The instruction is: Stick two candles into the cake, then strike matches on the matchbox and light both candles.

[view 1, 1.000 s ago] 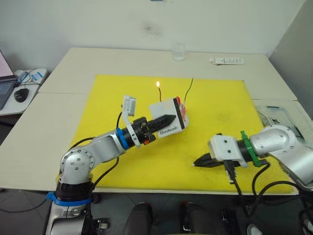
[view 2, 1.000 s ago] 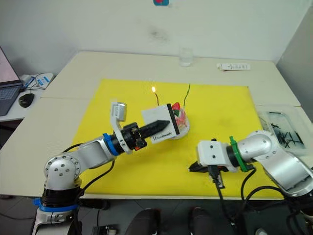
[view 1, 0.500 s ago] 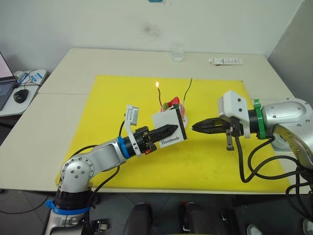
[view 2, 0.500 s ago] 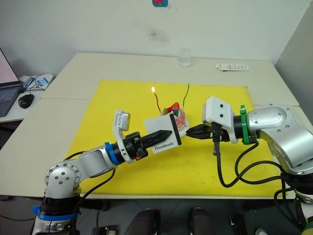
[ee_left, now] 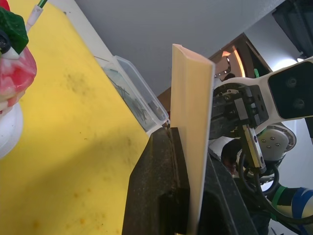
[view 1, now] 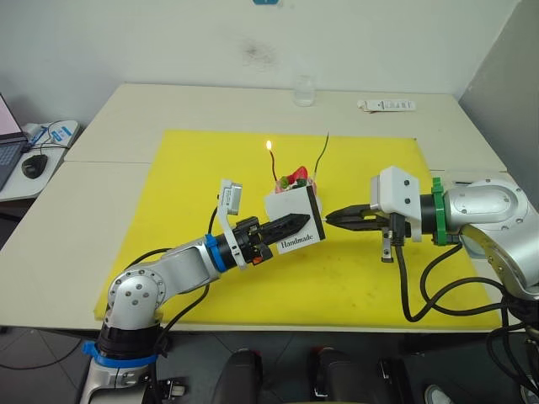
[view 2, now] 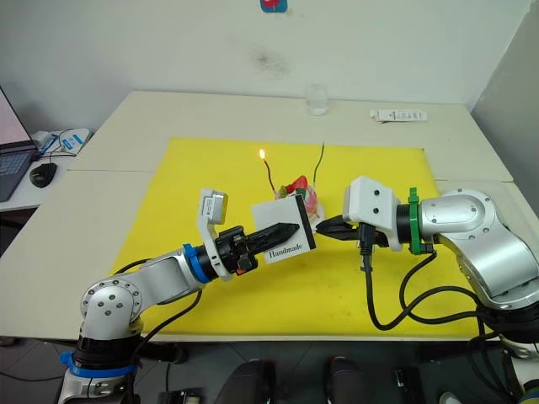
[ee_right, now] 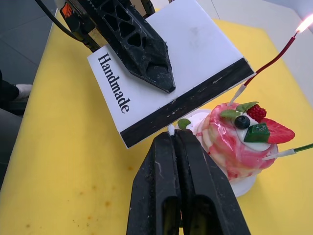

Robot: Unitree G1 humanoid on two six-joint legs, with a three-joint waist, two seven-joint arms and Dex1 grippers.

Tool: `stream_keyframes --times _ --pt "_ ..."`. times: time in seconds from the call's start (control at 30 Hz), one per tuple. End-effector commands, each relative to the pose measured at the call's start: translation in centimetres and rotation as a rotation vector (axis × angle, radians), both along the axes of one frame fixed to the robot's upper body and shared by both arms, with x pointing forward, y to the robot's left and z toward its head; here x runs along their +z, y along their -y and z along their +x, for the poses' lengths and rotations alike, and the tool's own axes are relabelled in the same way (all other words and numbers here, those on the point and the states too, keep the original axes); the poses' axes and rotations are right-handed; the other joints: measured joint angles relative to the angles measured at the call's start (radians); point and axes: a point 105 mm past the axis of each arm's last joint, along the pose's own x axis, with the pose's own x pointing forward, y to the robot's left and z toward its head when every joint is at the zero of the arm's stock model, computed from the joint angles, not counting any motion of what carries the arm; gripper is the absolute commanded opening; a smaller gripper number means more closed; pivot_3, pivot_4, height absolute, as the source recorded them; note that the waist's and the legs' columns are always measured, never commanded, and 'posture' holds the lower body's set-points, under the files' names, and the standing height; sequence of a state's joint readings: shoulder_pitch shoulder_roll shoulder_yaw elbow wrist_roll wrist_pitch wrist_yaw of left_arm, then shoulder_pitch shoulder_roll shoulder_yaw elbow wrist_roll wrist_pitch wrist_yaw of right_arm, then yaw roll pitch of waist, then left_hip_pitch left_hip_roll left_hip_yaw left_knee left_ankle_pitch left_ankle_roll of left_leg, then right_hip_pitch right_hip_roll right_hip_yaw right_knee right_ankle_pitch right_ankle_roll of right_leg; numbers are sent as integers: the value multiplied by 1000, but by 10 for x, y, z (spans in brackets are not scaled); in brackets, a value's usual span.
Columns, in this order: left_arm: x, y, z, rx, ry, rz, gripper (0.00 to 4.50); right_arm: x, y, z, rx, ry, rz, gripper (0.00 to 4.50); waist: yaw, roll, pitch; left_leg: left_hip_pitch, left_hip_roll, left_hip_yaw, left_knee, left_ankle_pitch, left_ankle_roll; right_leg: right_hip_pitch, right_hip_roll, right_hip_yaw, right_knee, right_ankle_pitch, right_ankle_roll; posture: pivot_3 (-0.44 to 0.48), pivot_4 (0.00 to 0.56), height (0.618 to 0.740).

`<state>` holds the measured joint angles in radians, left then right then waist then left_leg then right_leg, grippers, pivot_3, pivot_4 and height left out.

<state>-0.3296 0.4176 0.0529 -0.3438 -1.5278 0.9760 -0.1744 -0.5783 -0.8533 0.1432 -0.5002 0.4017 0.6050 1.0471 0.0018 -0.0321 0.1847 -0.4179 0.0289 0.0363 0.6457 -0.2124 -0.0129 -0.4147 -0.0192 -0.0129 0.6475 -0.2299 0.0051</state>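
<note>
With both candles standing in the cake [view 1: 296, 180] at frame centre and only the red candle [view 1: 273, 166] burning, the left gripper [view 1: 290, 225] is clamping the matchbox [view 1: 295, 217] while the closed right gripper [view 1: 333, 216] is bringing a match [ee_right: 170, 129] to its black strip, the green candle [view 1: 321, 151] waiting unlit.

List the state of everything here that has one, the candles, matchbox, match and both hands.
Red candle: in the cake, lit.
Green candle: in the cake, unlit.
Matchbox: held off the mat, black strip toward the right hand.
Match: unlit, tip at the black strip.
Left hand: shut on matchbox.
Right hand: shut on match.
</note>
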Motion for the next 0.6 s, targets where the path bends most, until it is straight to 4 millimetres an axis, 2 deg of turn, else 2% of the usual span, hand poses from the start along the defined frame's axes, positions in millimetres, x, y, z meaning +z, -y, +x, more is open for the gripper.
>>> stream_keyframes --times 0.03,0.43,0.6 --pt "5 0 2 17 11 -10 0 10 -6 -4 35 62 2 35 0 0 0 0 0 0 0 0 0 0 0 0 0 0 0 0 150 740" --pt "5 2 -2 -3 15 -8 0 6 -9 -1 32 89 -17 35 0 0 0 0 0 0 0 0 0 0 0 0 0 0 0 0 150 740" --pt "4 4 -3 -11 14 -11 0 5 -12 9 12 152 -56 35 -1 0 0 0 0 0 0 0 0 0 0 0 0 0 0 0 150 740"
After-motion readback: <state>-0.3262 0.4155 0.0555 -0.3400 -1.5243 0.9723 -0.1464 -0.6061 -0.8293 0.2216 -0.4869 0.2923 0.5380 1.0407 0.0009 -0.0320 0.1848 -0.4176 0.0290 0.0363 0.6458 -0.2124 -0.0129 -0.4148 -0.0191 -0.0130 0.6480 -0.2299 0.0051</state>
